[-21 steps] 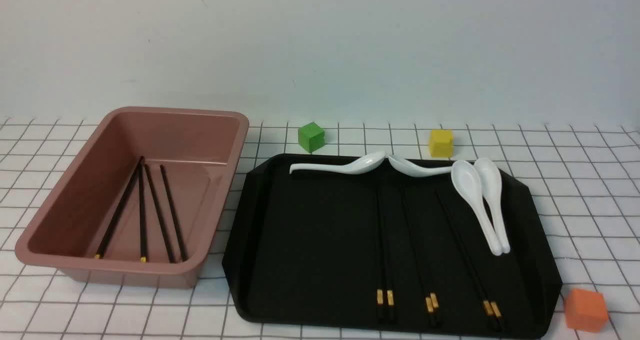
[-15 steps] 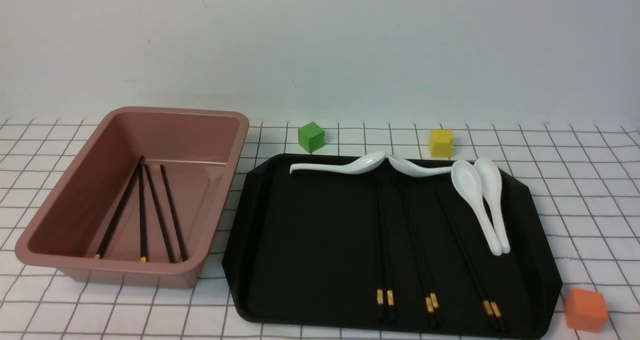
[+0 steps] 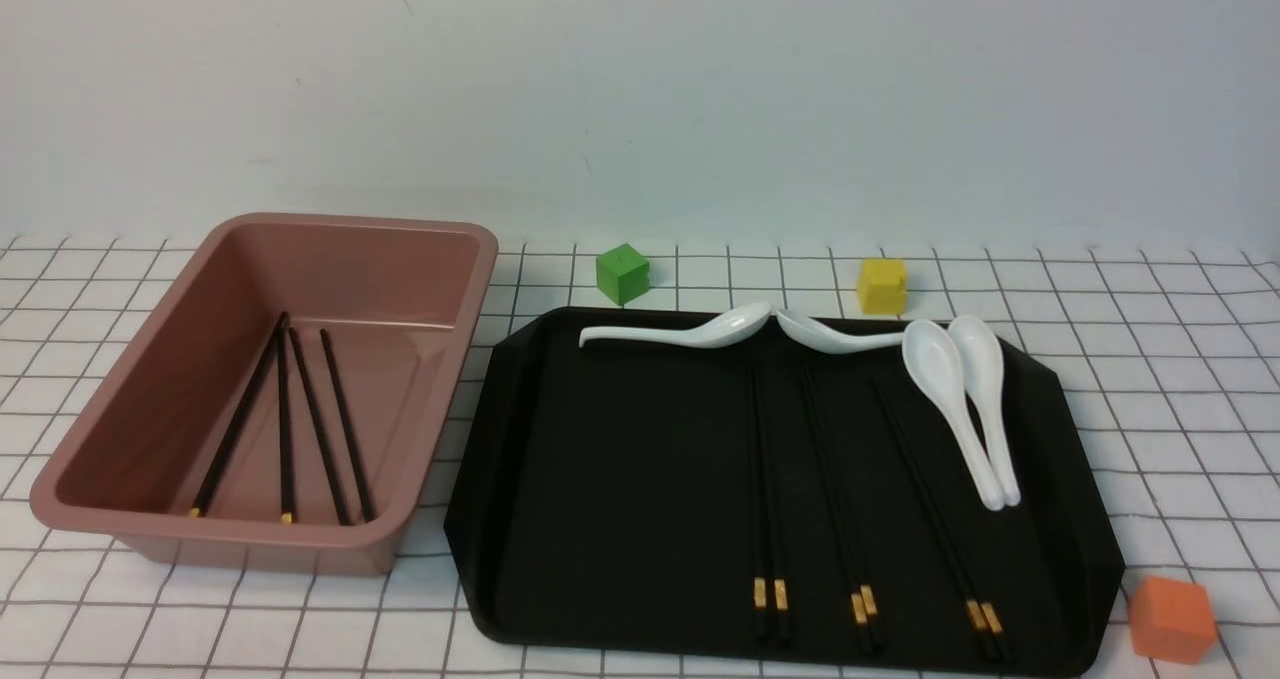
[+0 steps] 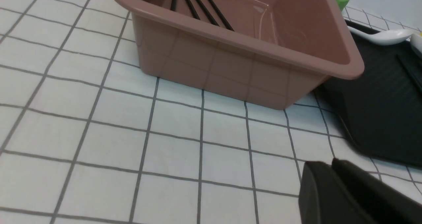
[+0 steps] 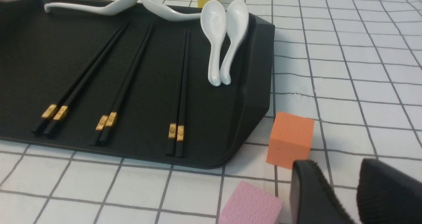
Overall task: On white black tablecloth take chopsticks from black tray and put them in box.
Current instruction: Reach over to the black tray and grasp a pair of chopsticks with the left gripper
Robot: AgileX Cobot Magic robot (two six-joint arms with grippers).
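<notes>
The black tray (image 3: 620, 479) lies on the gridded tablecloth (image 3: 1180, 409). Three pairs of black chopsticks (image 3: 768, 519) with gold bands lie side by side on its right half, also in the right wrist view (image 5: 179, 85). The pinkish-brown box (image 3: 150, 429) stands to its left with several chopsticks (image 3: 300, 419) inside, also in the left wrist view (image 4: 230, 69). Neither gripper shows in the front view. My left gripper (image 4: 329, 166) is shut and empty above the cloth in front of the box. My right gripper (image 5: 336, 169) is open and empty above the cloth near the tray's right front corner.
Several white spoons (image 3: 960, 399) lie along the tray's back and right side. A green cube (image 3: 622, 273) and a yellow cube (image 3: 881, 284) stand behind the tray. An orange cube (image 3: 1170, 617) sits at the tray's front right corner, a pink cube (image 5: 250, 204) close to the right gripper.
</notes>
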